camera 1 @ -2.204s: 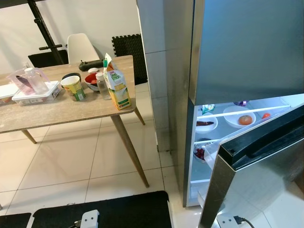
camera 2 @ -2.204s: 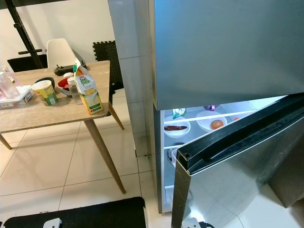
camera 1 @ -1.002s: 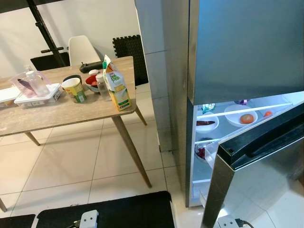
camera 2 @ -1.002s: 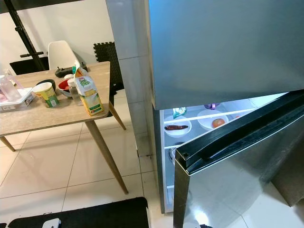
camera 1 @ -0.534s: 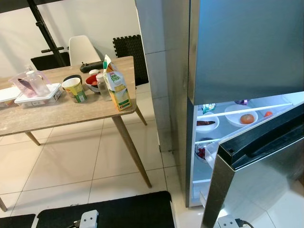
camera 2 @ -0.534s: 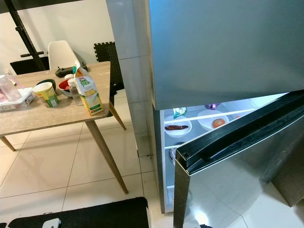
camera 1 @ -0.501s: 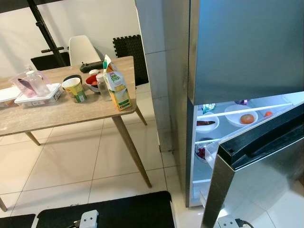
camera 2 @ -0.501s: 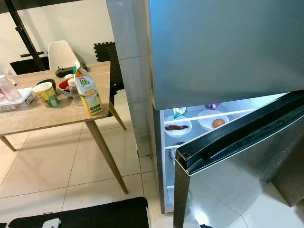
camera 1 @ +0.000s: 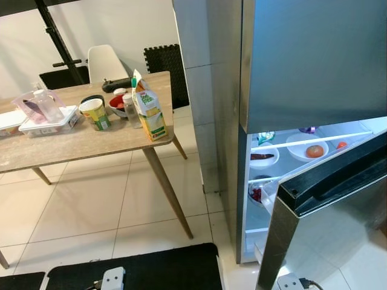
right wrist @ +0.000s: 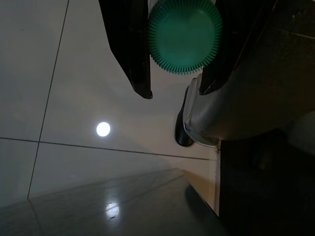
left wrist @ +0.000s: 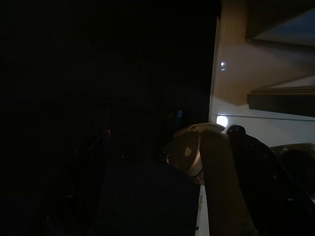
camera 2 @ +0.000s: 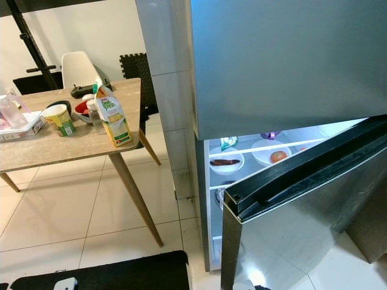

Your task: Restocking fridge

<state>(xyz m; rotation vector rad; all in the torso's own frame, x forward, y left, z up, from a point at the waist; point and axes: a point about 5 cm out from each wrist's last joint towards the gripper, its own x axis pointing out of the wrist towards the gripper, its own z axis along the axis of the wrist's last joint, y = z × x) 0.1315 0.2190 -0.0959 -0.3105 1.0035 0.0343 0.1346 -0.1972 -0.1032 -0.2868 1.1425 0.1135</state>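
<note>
Right wrist view: right gripper [right wrist: 174, 91] has its two long black fingers [right wrist: 129, 46] closed around a round green ribbed cap [right wrist: 184, 34], one finger on each side and touching it; only the cap end of the item is visible. Beyond it is pale glossy tiled floor [right wrist: 64, 98]. Left wrist view is very dark: the left gripper [left wrist: 216, 162] is open and empty, a rounded beige object [left wrist: 194, 155], identity unclear, beyond its fingers. Head views: tall silver fridge [camera 1: 314, 60] at 2 o'clock, lower door [camera 1: 326, 223] swung open at 4 o'clock. On the lit shelf a white bowl holding an orange-red fruit [camera 1: 314, 150] and a smaller white bowl [camera 1: 263, 157] of something dark. Wooden table [camera 1: 72, 142] at 10 o'clock carries a green-and-yellow juice carton [camera 1: 148, 112], a yellow-green paper cup [camera 1: 95, 113], a red bowl [camera 1: 116, 103] and a clear plastic container [camera 1: 45, 118]. White chair [camera 1: 104, 60] behind the table.
</note>
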